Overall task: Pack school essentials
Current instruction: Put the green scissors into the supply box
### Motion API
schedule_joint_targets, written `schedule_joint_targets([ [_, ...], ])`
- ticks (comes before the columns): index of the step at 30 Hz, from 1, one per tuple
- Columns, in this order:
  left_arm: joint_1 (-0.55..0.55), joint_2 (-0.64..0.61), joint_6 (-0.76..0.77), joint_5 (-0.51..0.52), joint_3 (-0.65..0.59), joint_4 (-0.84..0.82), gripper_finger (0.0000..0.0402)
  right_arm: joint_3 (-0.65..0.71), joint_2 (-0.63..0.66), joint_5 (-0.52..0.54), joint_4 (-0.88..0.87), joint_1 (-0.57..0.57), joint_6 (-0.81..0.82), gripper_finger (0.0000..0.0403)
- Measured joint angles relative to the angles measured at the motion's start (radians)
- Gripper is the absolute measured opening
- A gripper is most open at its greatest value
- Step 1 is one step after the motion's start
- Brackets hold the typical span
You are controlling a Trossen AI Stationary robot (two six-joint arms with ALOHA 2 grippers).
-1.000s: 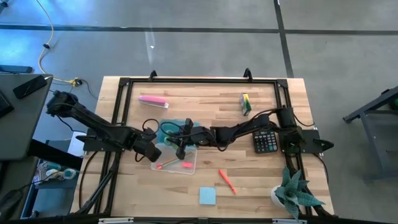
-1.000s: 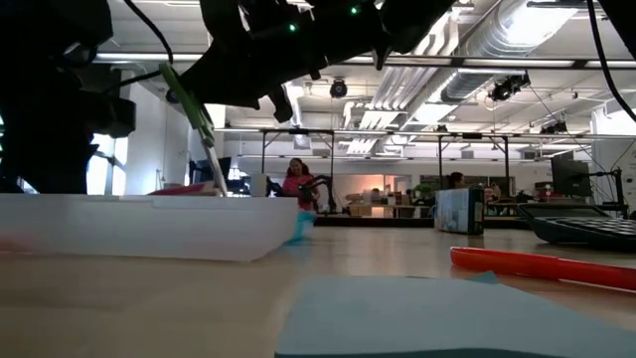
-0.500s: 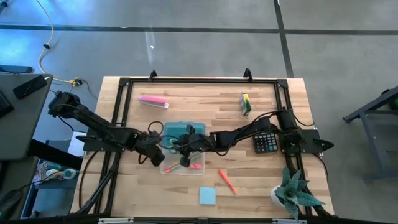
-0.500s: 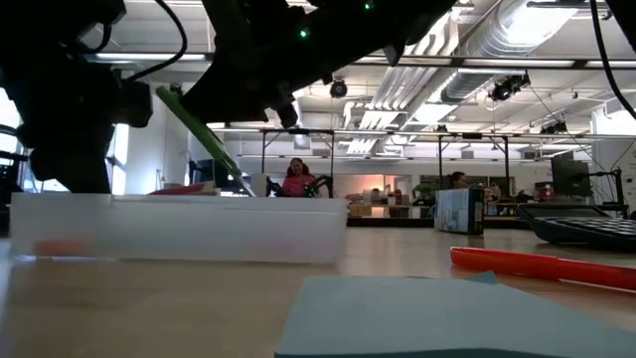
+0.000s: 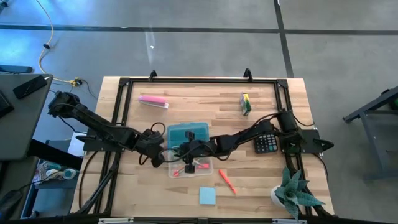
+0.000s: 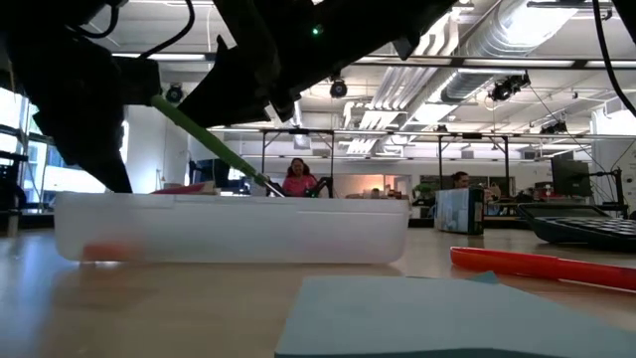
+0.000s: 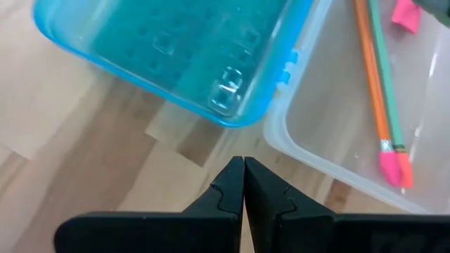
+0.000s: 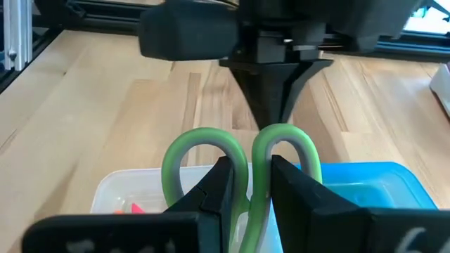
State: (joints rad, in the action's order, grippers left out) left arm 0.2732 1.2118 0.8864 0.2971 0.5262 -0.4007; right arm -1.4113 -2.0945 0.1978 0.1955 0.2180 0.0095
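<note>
A clear pencil case [image 5: 198, 172] lies open on the table with its blue lid [image 5: 186, 132] folded flat toward the far edge. An orange and a green pencil [image 7: 383, 91] and a red eraser [image 7: 406, 13] lie in it. My right gripper [image 5: 189, 152] hangs over the case, shut on the green-handled scissors [image 8: 281, 140], which slant down into it [image 6: 209, 144]. My left gripper [image 7: 244, 163] is shut and sits low at the case's left side, by the hinge. The orange-red pen [image 5: 227, 181], light-blue note pad [image 5: 208, 196] and green-yellow block [image 5: 245, 104] lie on the table. My left gripper's shut fingertips point down at the case's left rim [image 7: 271, 140] beside the hinge; I cannot tell whether they touch it. My right gripper pinches the scissors' handles where the two green loops meet [image 8: 251, 158], coming from above. The scissors hang tilted below the fingers, blades down inside the case [image 6: 253, 179].
A pink stapler [image 5: 152, 101] lies near the far left corner. A calculator [image 5: 266, 142] sits under the right arm. A spiky potted plant [image 5: 295, 193] stands at the near right corner. A black frame [image 5: 199, 81] borders the table.
The case slid toward the table's right and turned from askew to square with the table edges. My left gripper, shut, moved right along with its left side. My right gripper carried the scissors toward the near edge and slightly right, and the scissors tipped to a flatter slant.
</note>
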Motion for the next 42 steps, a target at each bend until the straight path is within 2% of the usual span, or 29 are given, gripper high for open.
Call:
schedule_joint_targets([
  [25, -0.209, 0.001, -0.137, 0.050, 0.000, 0.003, 0.0000, 0.000, 0.035, 0.007, -0.030, -0.001, 0.039, 0.0060],
  [32, -0.221, 0.001, -0.149, 0.021, -0.001, -0.002, 0.0000, -0.001, 0.069, 0.020, -0.033, -0.003, 0.061, 0.0060],
  [38, -0.205, 0.002, -0.139, -0.004, -0.001, -0.006, 0.0000, -0.001, 0.063, -0.003, -0.129, -0.002, 0.088, 0.0060],
  [42, -0.197, 0.002, -0.139, -0.008, -0.001, -0.006, 0.0000, -0.001, 0.053, -0.019, -0.168, 0.010, 0.052, 0.0060],
])
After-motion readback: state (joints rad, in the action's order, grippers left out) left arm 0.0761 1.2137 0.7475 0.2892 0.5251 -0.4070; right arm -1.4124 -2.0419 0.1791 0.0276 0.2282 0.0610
